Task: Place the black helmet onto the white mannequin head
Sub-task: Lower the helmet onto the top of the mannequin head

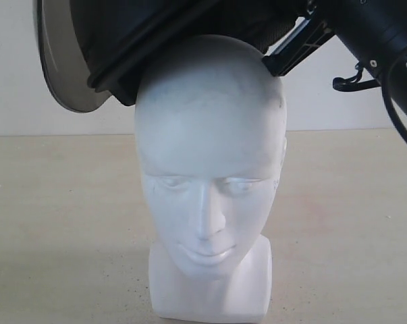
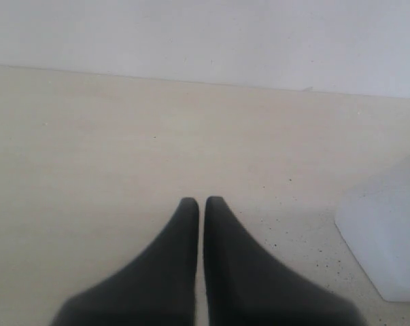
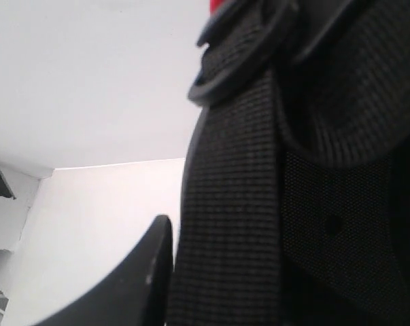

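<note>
The white mannequin head (image 1: 210, 182) stands upright on its squared neck base and faces the exterior camera. The black helmet (image 1: 156, 34) hangs tilted over its crown, rim touching the top of the head, with the smoky visor (image 1: 65, 61) off to the left. My right gripper (image 1: 284, 57) comes in from the upper right and is shut on the helmet's strap. In the right wrist view one finger (image 3: 150, 272) presses against the black strap (image 3: 232, 204); the other finger is hidden. My left gripper (image 2: 202, 202) is shut and empty, low over the table beside the neck base (image 2: 388, 251).
The beige table (image 1: 68, 223) spreads out on both sides of the head, with a pale wall (image 1: 14, 81) behind it. The right arm's black body and cable (image 1: 392, 67) fill the upper right corner.
</note>
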